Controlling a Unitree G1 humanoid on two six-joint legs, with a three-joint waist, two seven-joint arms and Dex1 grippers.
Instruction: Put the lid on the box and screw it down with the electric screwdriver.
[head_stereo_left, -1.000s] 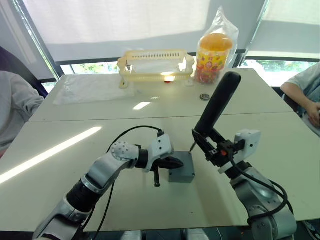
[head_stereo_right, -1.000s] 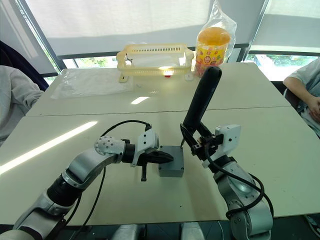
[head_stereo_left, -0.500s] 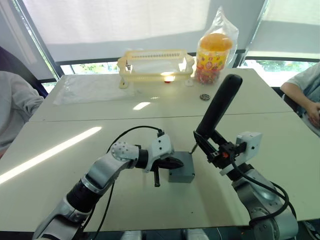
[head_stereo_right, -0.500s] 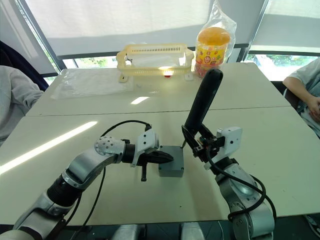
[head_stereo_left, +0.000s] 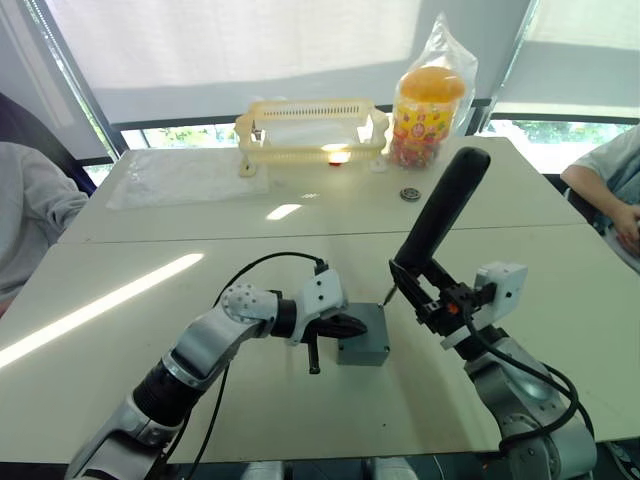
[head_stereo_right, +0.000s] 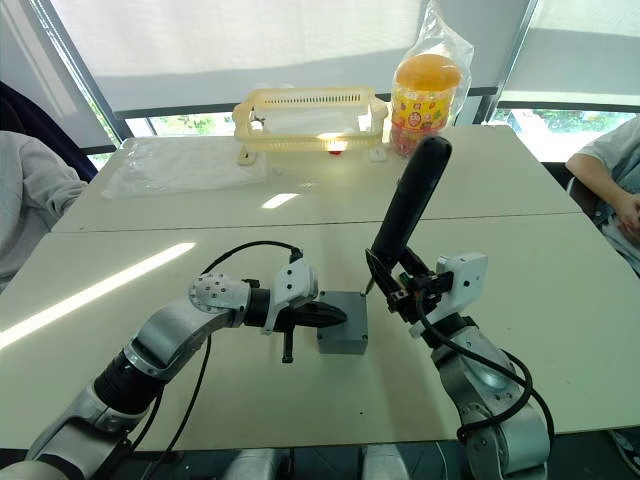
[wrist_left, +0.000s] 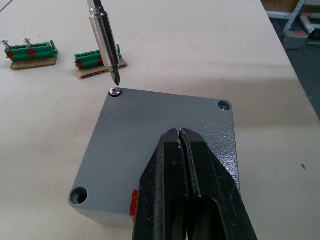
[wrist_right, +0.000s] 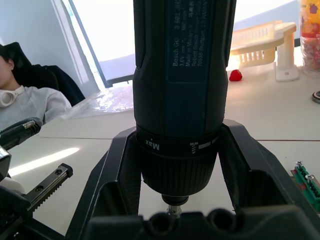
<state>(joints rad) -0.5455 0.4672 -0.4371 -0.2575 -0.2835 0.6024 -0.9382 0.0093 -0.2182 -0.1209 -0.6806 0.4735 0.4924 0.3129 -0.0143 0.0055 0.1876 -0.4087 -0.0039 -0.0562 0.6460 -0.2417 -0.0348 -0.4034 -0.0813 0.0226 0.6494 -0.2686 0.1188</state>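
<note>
Left gripper (wrist_left: 182, 145), fingers pressed together, pins the lid (wrist_left: 160, 135) onto the box (head_stereo_left: 362, 345) while right gripper (head_stereo_left: 432, 296) clasps the electric screwdriver (head_stereo_left: 436, 222), bit just above a corner screw (wrist_left: 115, 91)

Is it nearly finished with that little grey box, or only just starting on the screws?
Done: the flat grey plastic lid sits on the small grey box, pressed by the shut left claw. In hand: the right claw holds the thick black electric screwdriver, its bit hovering just above one corner screw. Left: a second corner shows a screw; a third hole looks empty.
</note>
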